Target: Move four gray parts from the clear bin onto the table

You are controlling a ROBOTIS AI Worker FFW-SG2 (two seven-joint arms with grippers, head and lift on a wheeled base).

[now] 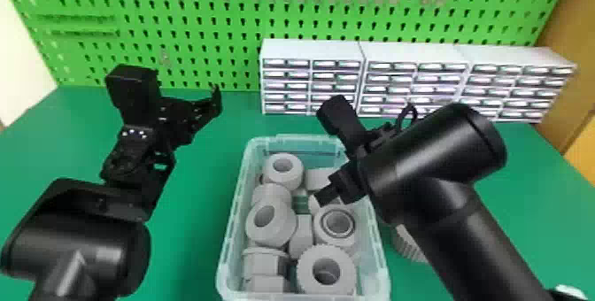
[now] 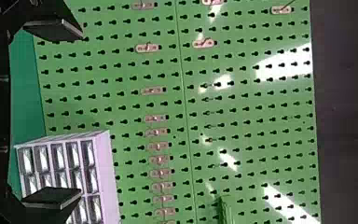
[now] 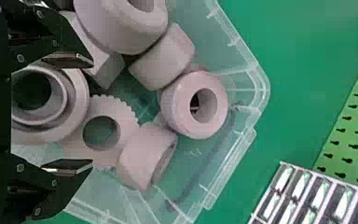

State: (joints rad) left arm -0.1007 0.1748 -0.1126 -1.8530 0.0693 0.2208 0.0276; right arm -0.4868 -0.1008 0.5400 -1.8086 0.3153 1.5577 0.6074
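Over the clear bin [image 1: 225,256], the right gripper [image 1: 325,195] points down among gray parts [image 1: 271,223], its fingers [image 3: 70,60] spread wide and holding nothing. The right wrist view reveals a scalloped gray ring [image 3: 121,113] between and beyond them. In the head view, another gray part [image 1: 408,243] sits on the table [image 1: 195,233] just right of the bin, partly behind the right arm. Left of the bin hangs the left gripper [image 1: 190,121], also wide and unladen; its wrist view faces the green pegboard [image 2: 242,112] and white drawers [image 2: 113,172].
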